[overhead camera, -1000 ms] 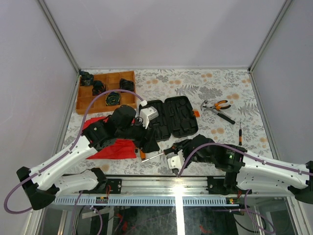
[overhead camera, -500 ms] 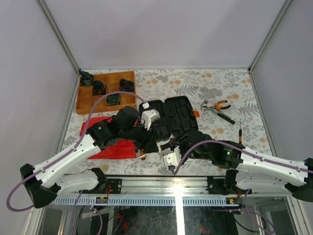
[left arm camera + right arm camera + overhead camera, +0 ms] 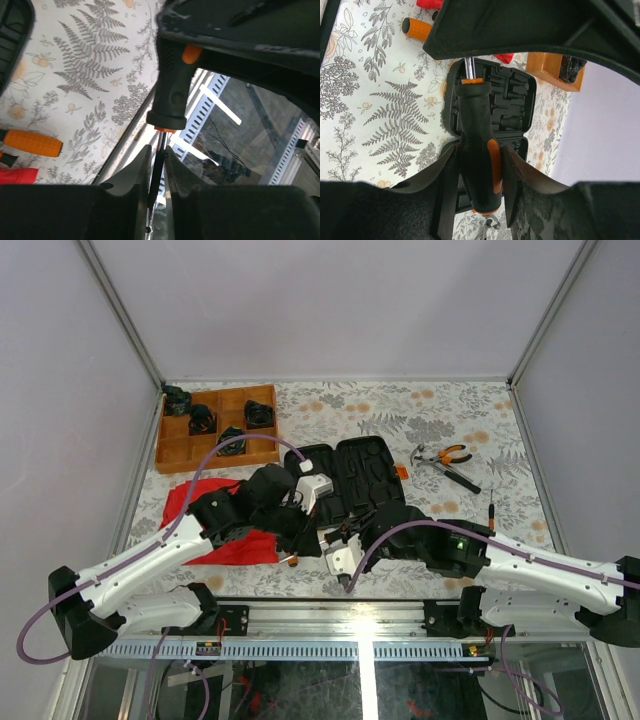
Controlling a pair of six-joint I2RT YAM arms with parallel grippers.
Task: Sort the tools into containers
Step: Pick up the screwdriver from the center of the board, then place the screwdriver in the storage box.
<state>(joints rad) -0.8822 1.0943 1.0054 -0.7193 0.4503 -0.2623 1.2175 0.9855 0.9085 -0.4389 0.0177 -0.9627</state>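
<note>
The left arm having lowered slightly and the right risen slightly, the right claw [image 3: 477,157] is clenching the screwdriver [image 3: 474,120] by its handle above the near edge of the surface [image 3: 350,410] while the left claw [image 3: 157,161] is closing round its shaft, grip unclear, so sorting is barely beginning: pliers [image 3: 447,457] are lying outside the case [image 3: 365,480].

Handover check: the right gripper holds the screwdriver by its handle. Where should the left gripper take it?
The bare metal shaft just past the orange collar, approached from the tip end with jaws across it: the right gripper holds the screwdriver handle, leaving only the shaft free.
</note>
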